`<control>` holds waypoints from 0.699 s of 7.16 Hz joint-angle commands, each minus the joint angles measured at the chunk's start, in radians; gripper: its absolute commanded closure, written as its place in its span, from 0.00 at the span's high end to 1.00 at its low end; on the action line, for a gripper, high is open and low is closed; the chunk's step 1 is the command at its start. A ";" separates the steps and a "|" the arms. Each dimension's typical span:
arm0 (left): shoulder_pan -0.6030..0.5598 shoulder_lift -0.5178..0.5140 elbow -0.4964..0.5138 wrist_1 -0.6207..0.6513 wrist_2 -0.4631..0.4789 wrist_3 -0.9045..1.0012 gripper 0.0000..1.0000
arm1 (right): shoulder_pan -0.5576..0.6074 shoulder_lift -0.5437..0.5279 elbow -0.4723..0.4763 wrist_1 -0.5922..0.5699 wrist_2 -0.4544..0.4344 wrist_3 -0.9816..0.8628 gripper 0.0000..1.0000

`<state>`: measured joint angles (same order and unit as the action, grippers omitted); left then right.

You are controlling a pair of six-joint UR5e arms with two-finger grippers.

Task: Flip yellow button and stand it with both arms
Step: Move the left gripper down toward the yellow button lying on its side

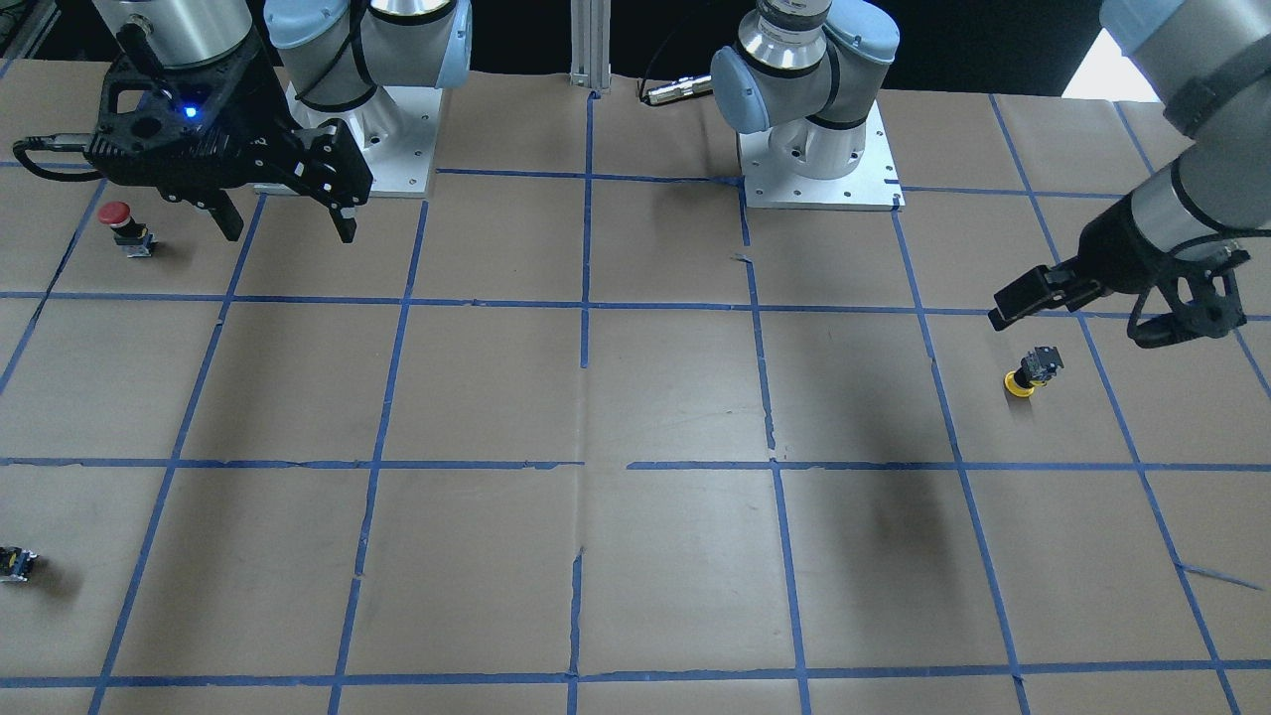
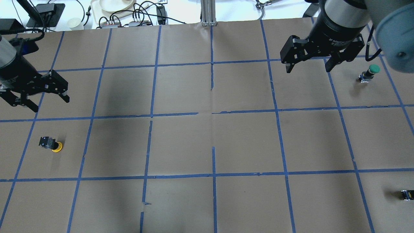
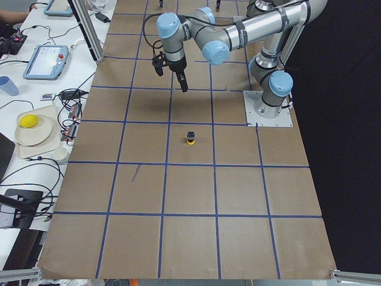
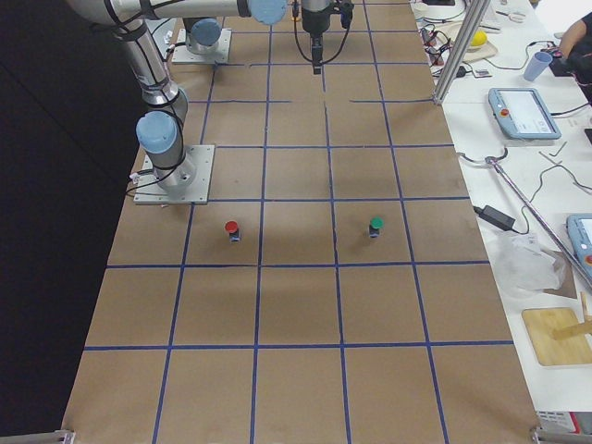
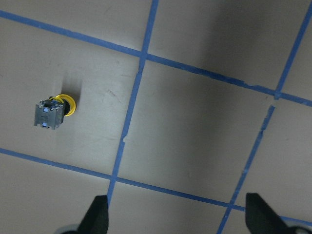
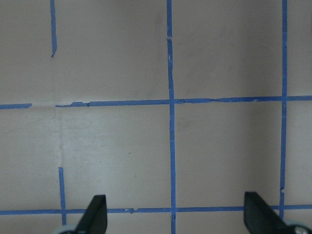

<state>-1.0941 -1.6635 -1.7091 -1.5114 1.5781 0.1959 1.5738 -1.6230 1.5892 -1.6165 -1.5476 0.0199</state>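
Observation:
The yellow button (image 1: 1031, 373) rests with its yellow cap on the paper and its black-and-grey body up, slightly tilted. It also shows in the overhead view (image 2: 50, 144), the left side view (image 3: 190, 138) and the left wrist view (image 5: 53, 111). My left gripper (image 1: 1070, 328) is open and empty, and hovers above the table a little to one side of the button, not touching it. It also shows in the overhead view (image 2: 49, 103) and the left wrist view (image 5: 178, 217). My right gripper (image 2: 308, 69) is open and empty, far off on the other side; it also shows in the front view (image 1: 290, 235) and the right wrist view (image 6: 176, 217).
A red button (image 1: 121, 226) stands near the right gripper and a green button (image 2: 371, 72) stands further out; both show in the right side view. The small black block (image 2: 407, 194) at the front view's left edge is the green button's base. Brown paper with blue tape lines (image 1: 586, 298) covers the table.

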 commanded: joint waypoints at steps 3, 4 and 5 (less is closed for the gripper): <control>0.201 -0.096 -0.202 0.355 0.002 0.317 1.00 | 0.000 -0.003 0.000 0.000 0.003 0.000 1.00; 0.235 -0.117 -0.237 0.422 0.000 0.345 1.00 | 0.000 -0.002 0.000 0.000 0.003 0.000 1.00; 0.243 -0.125 -0.277 0.451 0.000 0.365 1.00 | 0.000 -0.003 0.000 0.000 0.003 0.000 1.00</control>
<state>-0.8738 -1.7718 -1.9364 -1.1196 1.5788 0.5232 1.5739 -1.6249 1.5892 -1.6168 -1.5447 0.0199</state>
